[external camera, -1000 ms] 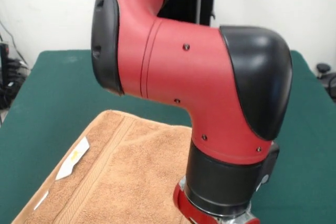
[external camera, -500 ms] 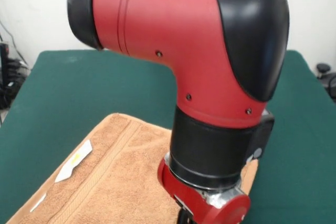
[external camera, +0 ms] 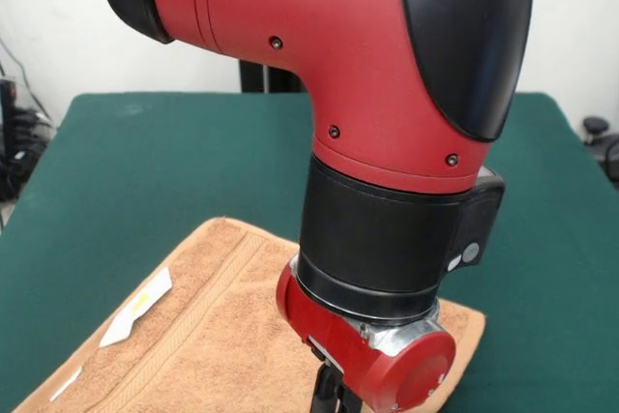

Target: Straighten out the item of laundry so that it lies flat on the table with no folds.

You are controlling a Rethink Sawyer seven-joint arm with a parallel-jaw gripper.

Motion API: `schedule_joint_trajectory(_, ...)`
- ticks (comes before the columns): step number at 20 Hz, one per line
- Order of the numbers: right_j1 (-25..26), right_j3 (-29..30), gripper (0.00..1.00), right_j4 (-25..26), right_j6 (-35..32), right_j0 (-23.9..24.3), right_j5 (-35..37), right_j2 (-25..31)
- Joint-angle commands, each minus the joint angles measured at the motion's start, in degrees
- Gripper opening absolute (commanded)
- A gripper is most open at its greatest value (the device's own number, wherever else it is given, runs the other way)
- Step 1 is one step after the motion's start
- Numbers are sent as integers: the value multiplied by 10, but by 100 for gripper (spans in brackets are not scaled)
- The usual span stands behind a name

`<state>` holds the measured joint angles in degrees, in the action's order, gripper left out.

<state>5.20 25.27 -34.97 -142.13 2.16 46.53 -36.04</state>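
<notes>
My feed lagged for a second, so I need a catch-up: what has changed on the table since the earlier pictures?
The arm rose and shifted left in the front view, so the black claw now shows at the bottom edge, above the towel. Whether it is open cannot be told. The towel's far corners slid slightly nearer. The white tag and green table stayed put.

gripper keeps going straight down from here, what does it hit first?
Most likely the towel: the gripper points down over it, near the picture's bottom edge. Its tips are cut off, so whether it already touches is unclear. Under the towel lies the table.
</notes>
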Motion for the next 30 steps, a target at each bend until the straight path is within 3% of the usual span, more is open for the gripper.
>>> schedule_joint_trajectory(1, -7, 79, 0, 7, -74, -20, 50, 58)
schedule_joint_trajectory(28, 5, 70, 0, 6, -98, -25, 52, 52)
schedule_joint_trajectory(29, 6, 69, 100, 5, -99, -24, 55, 52)
schedule_joint_trajectory(30, 6, 68, 100, 6, -99, -24, 56, 50)
